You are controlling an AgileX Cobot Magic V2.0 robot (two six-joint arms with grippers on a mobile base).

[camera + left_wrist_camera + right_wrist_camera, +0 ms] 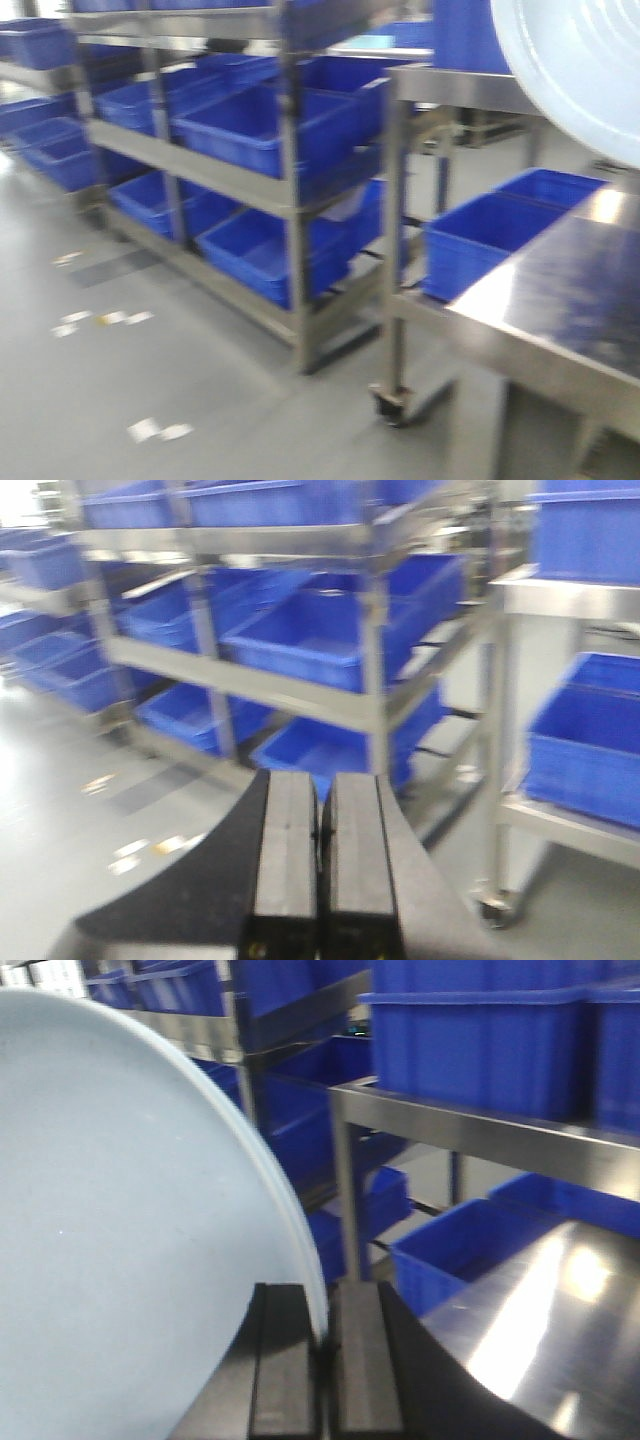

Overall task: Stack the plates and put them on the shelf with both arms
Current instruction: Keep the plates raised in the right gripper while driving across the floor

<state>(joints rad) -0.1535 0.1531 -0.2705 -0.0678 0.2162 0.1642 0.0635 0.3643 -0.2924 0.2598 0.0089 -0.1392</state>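
Up at your right gripper (322,1360), jaws are clamped on the rim of a white plate (120,1210), held in the air, not on the shelf (190,165). On your left gripper (320,860), jaws are together, empty. Can't tell if it's a stack; shelving's left to do.

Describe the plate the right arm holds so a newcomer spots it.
Find the reflective steel tabletop at the front view's right. Above it, top corner, hangs a large round white plate, edge pinched in the right tool. Its neighbours are all rectangular blue crates.
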